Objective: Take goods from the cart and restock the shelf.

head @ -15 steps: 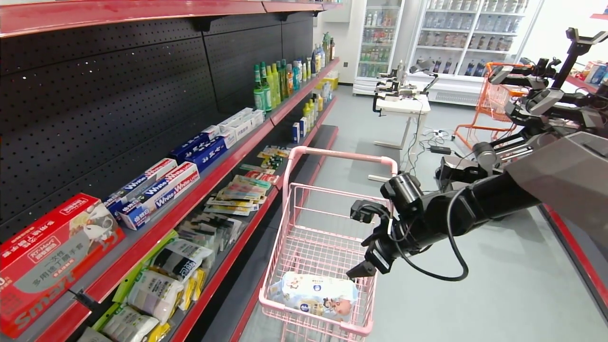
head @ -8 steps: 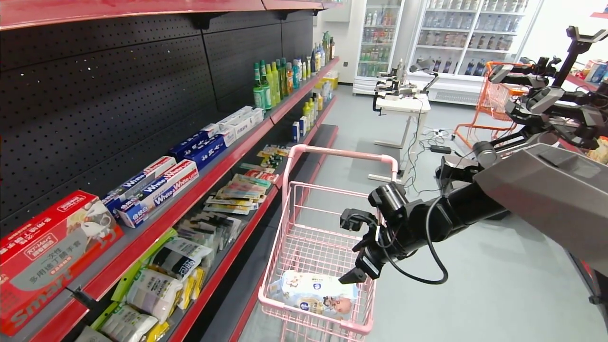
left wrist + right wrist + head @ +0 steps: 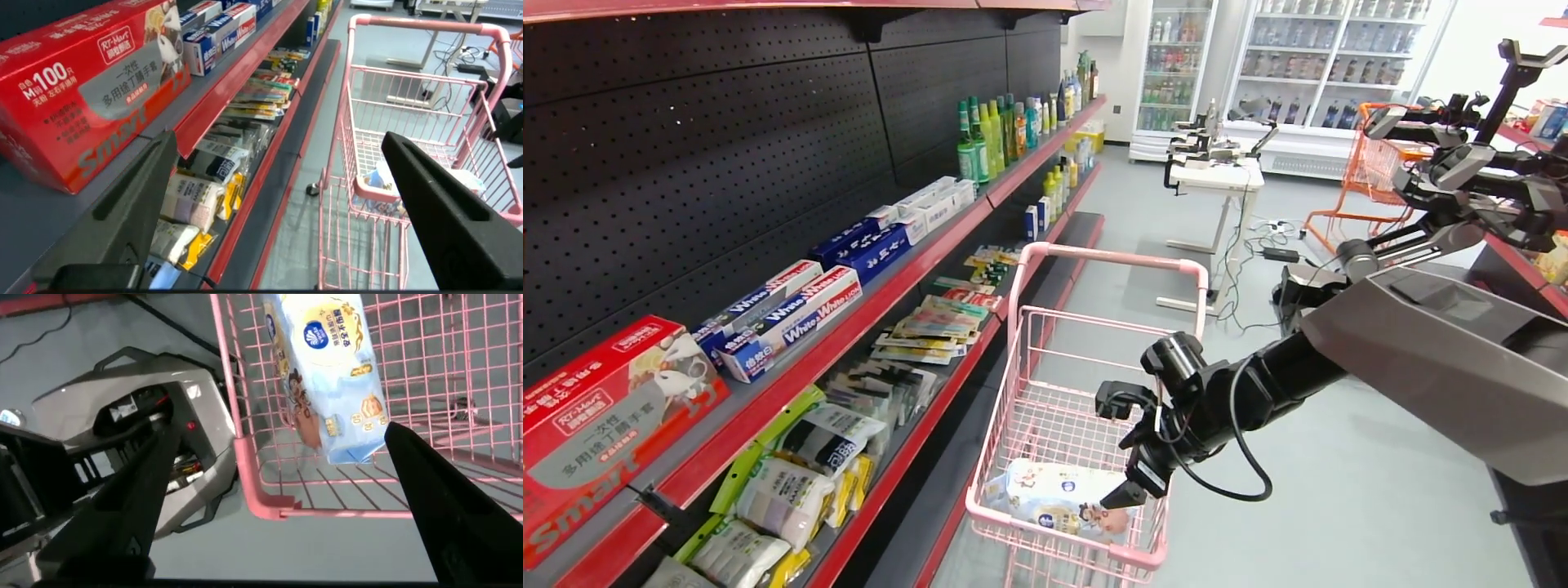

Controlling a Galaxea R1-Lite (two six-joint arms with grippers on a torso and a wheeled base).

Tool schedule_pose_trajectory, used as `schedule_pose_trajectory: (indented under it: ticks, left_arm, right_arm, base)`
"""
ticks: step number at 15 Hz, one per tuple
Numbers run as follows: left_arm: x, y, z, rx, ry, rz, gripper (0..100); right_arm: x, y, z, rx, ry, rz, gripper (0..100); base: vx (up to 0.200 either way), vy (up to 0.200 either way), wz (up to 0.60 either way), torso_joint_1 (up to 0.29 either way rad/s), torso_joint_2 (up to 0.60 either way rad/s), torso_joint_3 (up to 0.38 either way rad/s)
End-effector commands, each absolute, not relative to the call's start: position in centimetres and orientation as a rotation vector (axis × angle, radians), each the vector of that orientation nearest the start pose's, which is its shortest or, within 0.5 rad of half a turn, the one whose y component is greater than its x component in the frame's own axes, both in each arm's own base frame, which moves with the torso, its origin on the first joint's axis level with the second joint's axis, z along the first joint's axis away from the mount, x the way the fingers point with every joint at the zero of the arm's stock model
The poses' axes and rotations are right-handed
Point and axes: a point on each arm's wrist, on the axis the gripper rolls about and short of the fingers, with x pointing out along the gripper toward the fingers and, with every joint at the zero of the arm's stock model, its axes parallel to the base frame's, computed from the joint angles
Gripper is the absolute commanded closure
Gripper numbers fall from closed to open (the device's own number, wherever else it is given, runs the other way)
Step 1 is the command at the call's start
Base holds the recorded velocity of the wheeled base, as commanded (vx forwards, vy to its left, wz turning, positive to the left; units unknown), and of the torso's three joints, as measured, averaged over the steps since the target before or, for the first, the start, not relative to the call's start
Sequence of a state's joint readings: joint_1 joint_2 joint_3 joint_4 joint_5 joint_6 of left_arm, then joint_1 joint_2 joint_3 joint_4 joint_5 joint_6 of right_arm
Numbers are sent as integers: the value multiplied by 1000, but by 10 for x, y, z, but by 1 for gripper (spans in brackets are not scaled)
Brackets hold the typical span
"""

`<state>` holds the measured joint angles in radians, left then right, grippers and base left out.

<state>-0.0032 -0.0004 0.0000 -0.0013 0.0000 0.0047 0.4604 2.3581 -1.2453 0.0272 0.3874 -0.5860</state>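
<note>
A pink cart (image 3: 1107, 263) stands beside the red shelf (image 3: 849, 343). In its basket lies a light-blue pack of wipes (image 3: 1054, 500). My right gripper (image 3: 1125, 486) hangs open above the basket, just above the pack's right end. In the right wrist view the pack (image 3: 327, 376) lies beyond the spread fingers (image 3: 131, 506), near the cart's rim (image 3: 261, 498). My left gripper (image 3: 278, 139) is open with nothing in it, held between the shelf and the cart (image 3: 347, 122). A red box (image 3: 90, 98) is on the shelf beside it.
The shelf holds the red box (image 3: 596, 408), toothpaste boxes (image 3: 784, 314) and bottles (image 3: 988, 143); bagged goods (image 3: 784, 498) fill the tier below. A white desk (image 3: 1217, 175) and an orange cart (image 3: 1372, 171) stand farther back. Open floor lies right of the pink cart.
My right arm has come down and to the left, bringing its gripper lower over the cart's basket and closer to the wipes pack. The head view has shifted a little.
</note>
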Motion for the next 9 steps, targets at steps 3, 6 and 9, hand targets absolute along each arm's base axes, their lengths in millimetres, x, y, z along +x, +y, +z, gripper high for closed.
schedule_pose_trajectory:
  ticks: [3, 6, 9]
  left_arm:
    - [-23, 0, 76, 5, -2, -3, 0]
    - [-23, 0, 76, 5, -2, -3, 0]
    - [-23, 0, 76, 5, -2, -3, 0]
  right_arm:
    - [354, 186, -18, -598, 907, 1124, 0]
    - [360, 182, -19, -608, 892, 1120, 0]
    - [372, 167, -15, -601, 874, 1084, 0]
  base:
    - [0, 0, 0, -131, 297, 159]
    - [0, 0, 0, -157, 333, 180]
    - [0, 0, 0, -147, 334, 180]
